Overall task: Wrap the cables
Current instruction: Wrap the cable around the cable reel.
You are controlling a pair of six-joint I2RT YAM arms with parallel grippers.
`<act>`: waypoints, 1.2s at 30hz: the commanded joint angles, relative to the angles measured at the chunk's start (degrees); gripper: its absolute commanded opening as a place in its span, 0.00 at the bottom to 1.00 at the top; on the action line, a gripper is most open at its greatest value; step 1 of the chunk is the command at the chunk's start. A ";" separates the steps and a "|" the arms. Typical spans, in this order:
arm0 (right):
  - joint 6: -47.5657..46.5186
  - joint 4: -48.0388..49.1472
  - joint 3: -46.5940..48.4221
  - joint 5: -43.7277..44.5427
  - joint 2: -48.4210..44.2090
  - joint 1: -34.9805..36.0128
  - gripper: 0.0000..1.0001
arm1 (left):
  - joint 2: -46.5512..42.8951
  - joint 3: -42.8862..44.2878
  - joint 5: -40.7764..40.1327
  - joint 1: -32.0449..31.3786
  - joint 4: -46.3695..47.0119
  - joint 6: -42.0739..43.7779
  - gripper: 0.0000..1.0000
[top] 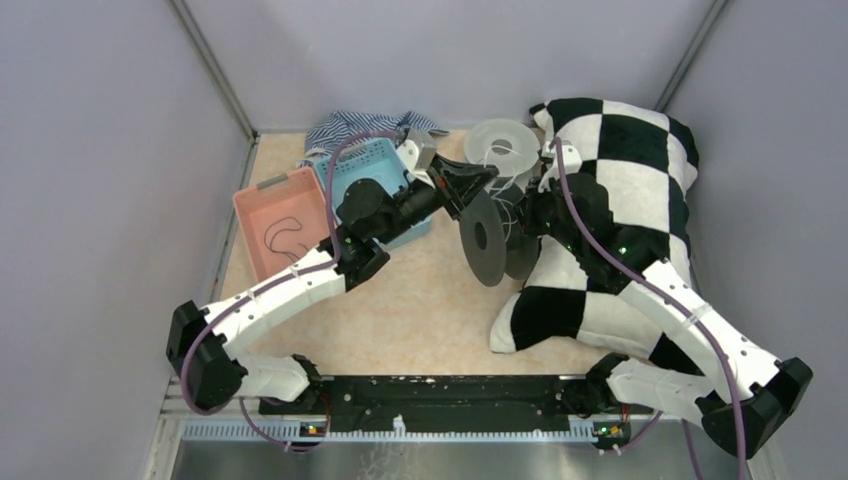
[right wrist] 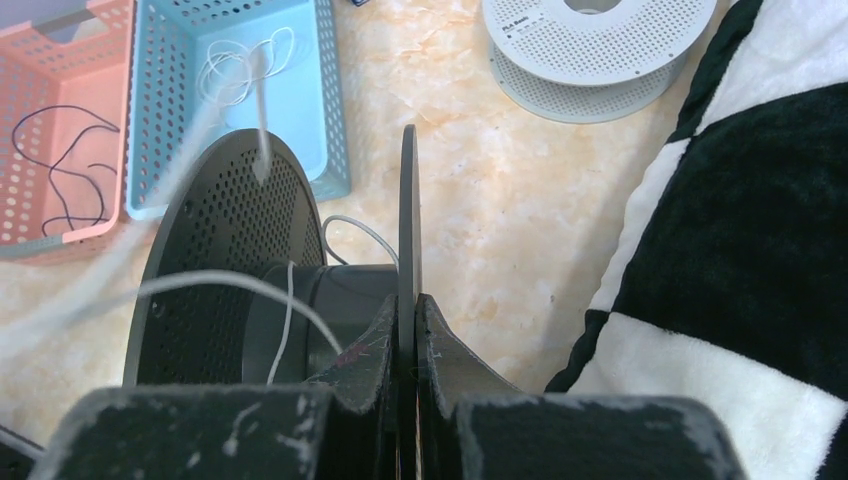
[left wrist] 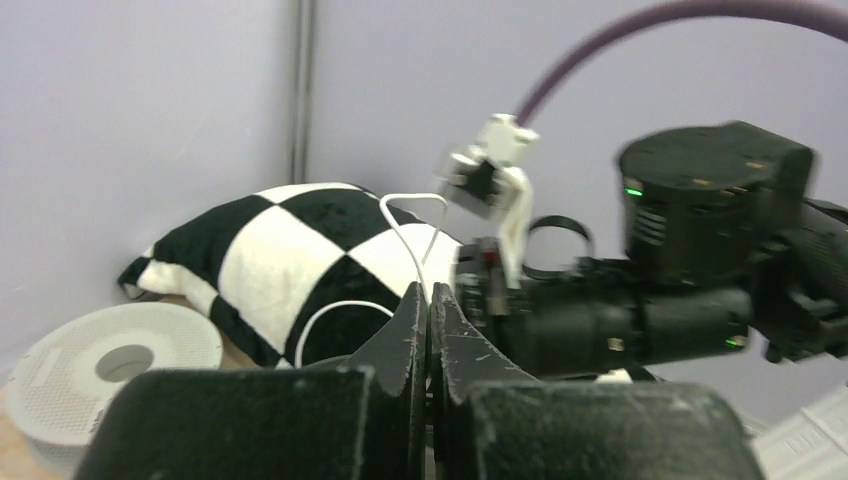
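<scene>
My right gripper (right wrist: 408, 300) is shut on the thin flange of a black spool (right wrist: 225, 230) and holds it on edge above the table; the spool also shows in the top view (top: 483, 238). A white cable (right wrist: 288, 300) lies over the spool's hub and runs, blurred, up to my left gripper. My left gripper (left wrist: 429, 290) is shut on the white cable (left wrist: 412, 225), which loops up from its jaws; in the top view the left gripper (top: 488, 177) is just left of the spool's top. A black cable (top: 283, 234) lies in the pink basket (top: 262, 192).
A white spool (top: 500, 145) lies behind the black one. A black-and-white checkered pillow (top: 620, 170) fills the right side under my right arm. Striped cloth (top: 345, 128) sits at the back behind the baskets. Grey walls close in three sides.
</scene>
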 commanded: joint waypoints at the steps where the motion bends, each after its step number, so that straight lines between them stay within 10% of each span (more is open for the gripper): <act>1: -0.05 2.94 0.44 -2.47 -3.35 0.68 0.00 | 0.71 1.44 1.65 4.81 6.91 -4.40 0.00; 36: -2.79 -7.74 17.60 -6.44 -12.08 1.04 0.00 | 8.23 -10.44 -0.93 20.46 3.47 -10.46 0.00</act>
